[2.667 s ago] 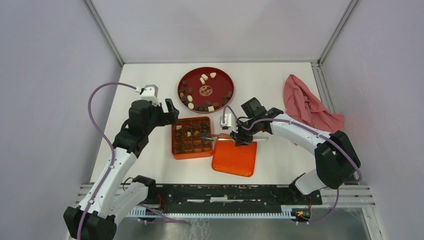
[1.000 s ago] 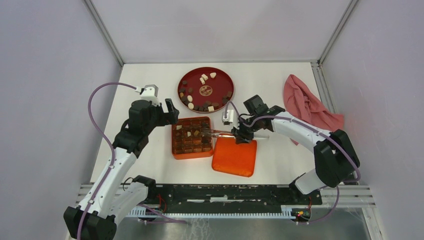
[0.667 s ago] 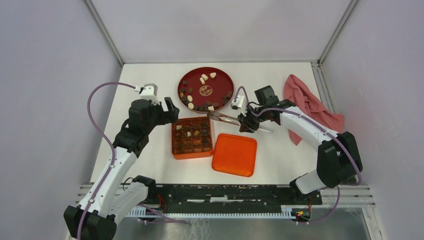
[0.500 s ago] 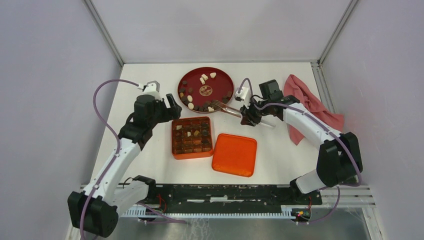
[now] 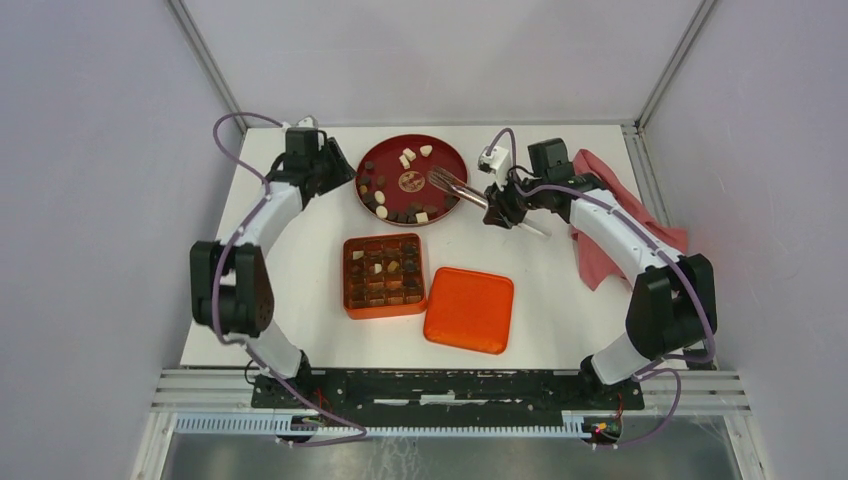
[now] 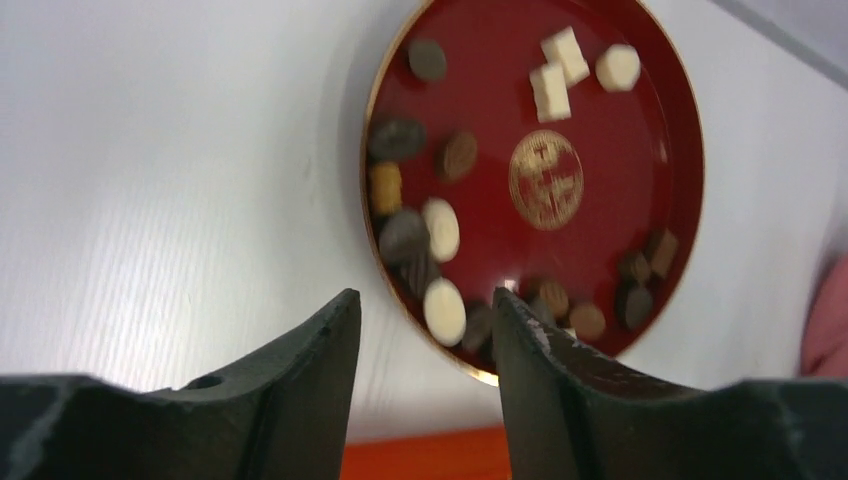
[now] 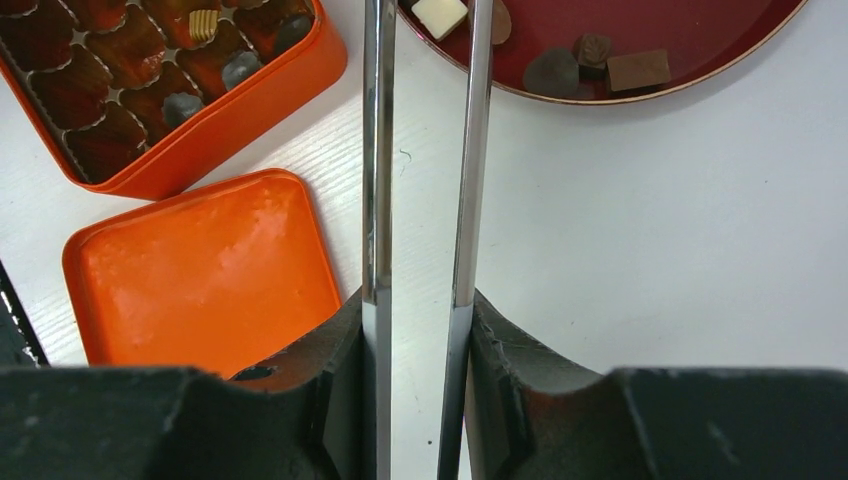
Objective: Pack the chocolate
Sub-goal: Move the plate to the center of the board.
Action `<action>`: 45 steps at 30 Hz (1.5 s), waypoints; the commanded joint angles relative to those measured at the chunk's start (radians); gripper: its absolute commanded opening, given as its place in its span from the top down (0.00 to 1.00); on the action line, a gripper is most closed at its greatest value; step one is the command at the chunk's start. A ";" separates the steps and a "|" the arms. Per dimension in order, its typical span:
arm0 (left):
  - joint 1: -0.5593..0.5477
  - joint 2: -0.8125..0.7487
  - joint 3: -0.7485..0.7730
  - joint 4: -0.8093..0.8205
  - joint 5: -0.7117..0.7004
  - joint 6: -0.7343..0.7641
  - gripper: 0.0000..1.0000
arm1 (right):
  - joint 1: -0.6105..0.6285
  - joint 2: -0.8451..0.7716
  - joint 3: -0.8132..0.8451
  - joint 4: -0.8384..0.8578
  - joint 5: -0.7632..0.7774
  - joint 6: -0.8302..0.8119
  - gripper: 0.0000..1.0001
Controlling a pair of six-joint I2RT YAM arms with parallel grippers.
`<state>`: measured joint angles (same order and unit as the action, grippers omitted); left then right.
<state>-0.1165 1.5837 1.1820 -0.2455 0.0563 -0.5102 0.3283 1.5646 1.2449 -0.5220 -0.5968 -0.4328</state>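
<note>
Small dark and cream-white chocolate pieces (image 5: 398, 213) lie on the red plate (image 5: 440, 149). More pieces (image 5: 392, 267) sit in the compartments of the orange box (image 5: 350, 300). My right gripper (image 5: 498, 212) is shut on metal tongs (image 5: 455, 187), whose tips reach over the plate's right side. In the right wrist view the tongs' arms (image 7: 378, 150) stand apart, pointing at the plate (image 7: 700, 40) rim. My left gripper (image 5: 337, 174) is open and empty at the plate's left edge. In the left wrist view (image 6: 425, 320) a white piece (image 6: 443, 310) shows between its fingers.
The orange lid (image 5: 469, 309) lies upturned right of the box, also seen in the right wrist view (image 7: 205, 275) beside the box (image 7: 250, 110). A pink cloth (image 5: 615, 215) lies at the table's right edge, behind my right arm.
My right gripper carried the tongs from over the box and lid up to the plate. My left arm swung from beside the box to the plate's left edge.
</note>
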 commanded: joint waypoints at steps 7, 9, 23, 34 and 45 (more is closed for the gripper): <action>0.054 0.540 0.535 -0.186 0.053 0.173 0.54 | -0.042 -0.041 -0.051 0.057 -0.047 0.016 0.62; 0.065 0.598 0.580 -0.179 0.125 0.175 0.54 | -0.046 -0.036 -0.050 0.055 -0.047 0.014 0.62; 0.069 0.773 0.735 -0.200 0.182 0.168 0.52 | -0.056 -0.006 -0.052 0.047 -0.063 0.014 0.62; 0.056 0.818 0.784 -0.219 0.142 0.156 0.61 | -0.058 0.003 -0.051 0.036 -0.067 0.005 0.62; -0.002 0.769 0.749 -0.241 0.077 0.203 0.84 | -0.067 0.002 -0.049 0.028 -0.064 -0.001 0.62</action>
<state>-0.0776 2.3798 1.9312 -0.4644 0.1711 -0.3618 0.2718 1.5703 1.1851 -0.5110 -0.6300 -0.4240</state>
